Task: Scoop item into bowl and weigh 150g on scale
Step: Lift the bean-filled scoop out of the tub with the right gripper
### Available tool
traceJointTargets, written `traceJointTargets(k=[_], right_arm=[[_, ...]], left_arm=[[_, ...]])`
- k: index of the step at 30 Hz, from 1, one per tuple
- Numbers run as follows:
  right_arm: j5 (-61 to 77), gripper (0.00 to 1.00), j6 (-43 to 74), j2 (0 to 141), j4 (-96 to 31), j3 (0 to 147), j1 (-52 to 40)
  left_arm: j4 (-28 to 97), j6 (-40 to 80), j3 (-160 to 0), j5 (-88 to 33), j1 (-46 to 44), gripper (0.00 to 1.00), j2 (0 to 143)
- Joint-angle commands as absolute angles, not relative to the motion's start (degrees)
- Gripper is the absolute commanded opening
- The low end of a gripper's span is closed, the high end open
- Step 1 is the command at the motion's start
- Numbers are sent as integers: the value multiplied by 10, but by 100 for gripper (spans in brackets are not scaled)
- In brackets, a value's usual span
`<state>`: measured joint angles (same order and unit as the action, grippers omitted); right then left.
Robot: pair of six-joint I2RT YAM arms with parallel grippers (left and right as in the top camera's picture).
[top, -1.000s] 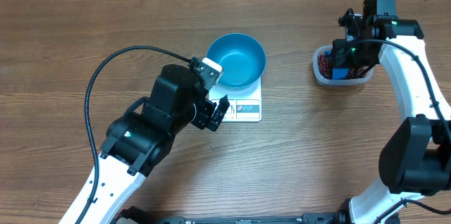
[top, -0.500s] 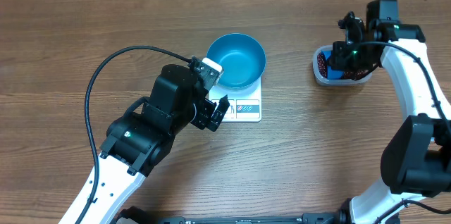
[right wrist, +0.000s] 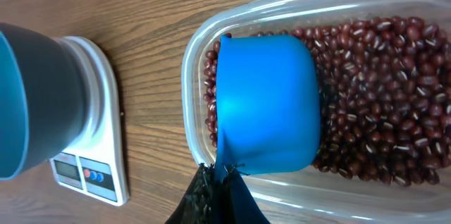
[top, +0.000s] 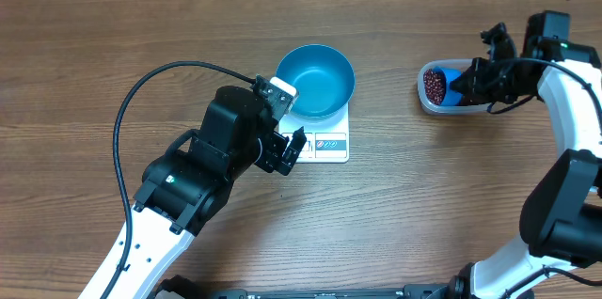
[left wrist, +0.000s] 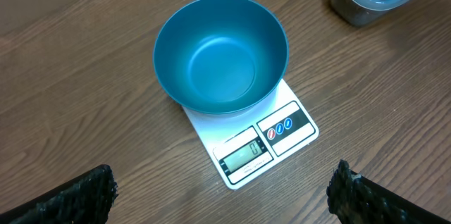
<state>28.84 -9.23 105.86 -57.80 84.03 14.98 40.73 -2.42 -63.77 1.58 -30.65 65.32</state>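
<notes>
Beans (right wrist: 380, 90) surround your scoop (right wrist: 268, 104), clamped in the right jaws for digging; left jaws gape empty beside the bowl (left wrist: 222, 55).

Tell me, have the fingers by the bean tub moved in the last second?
Yes. The right fingers have turned and shifted slightly, still above the clear tub.

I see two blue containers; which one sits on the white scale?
The large round bowl, empty, on the scale. The smaller blue scoop lies in the clear tub of beans instead.
</notes>
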Motion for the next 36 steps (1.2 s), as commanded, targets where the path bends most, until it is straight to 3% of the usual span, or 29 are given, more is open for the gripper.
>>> traceJointTargets(k=[1, 20, 36], right_arm=[[353, 4, -91, 1065, -591, 832, 165], [400, 4, 7, 1065, -592, 832, 195], [488, 4, 8, 1065, -552, 832, 255]], left_arm=[[407, -15, -637, 19, -304, 99, 652], [407, -15, -638, 19, -304, 100, 652], [407, -15, -638, 19, -304, 99, 652]])
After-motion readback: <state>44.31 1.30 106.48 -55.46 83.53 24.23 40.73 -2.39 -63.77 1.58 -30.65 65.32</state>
